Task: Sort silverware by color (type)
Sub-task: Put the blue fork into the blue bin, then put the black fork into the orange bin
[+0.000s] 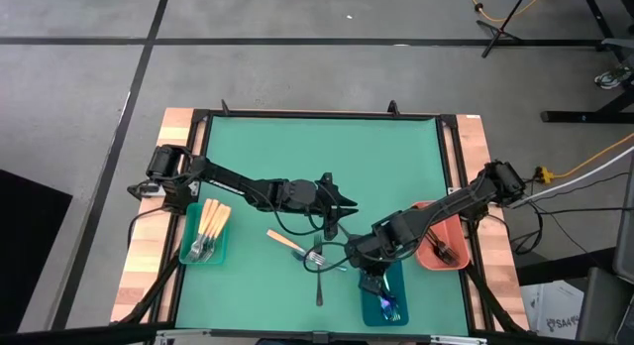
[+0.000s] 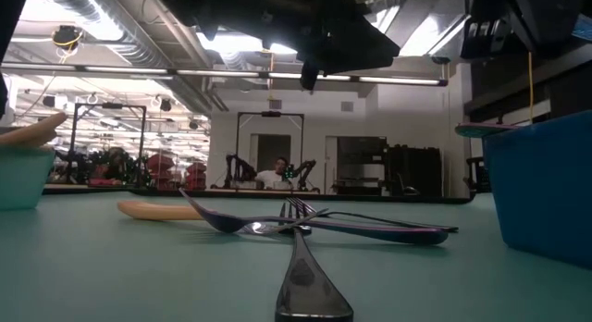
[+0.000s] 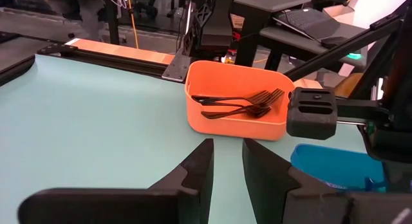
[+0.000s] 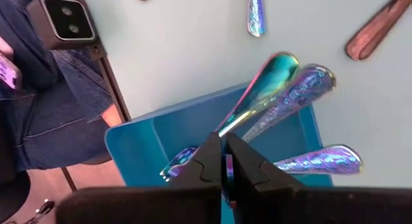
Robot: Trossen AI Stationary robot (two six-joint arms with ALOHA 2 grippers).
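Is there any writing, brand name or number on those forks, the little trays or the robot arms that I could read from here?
None can be read.
Silverware in the blue tray: shiny rainbow handles, no lettering visible.
Orange tray with black forks: plain, no label.
Teal tray: no label visible.
Cardboard box beside the table: printing on it, too small to read with any certainty.

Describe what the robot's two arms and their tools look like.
Both arms are dark, near-black, jointed segments with black cables trailing beside them. The left tool has two dark, wedge-shaped fingers tapering to blunt tips. The right tool has matching dark angular fingers. No markings are legible.
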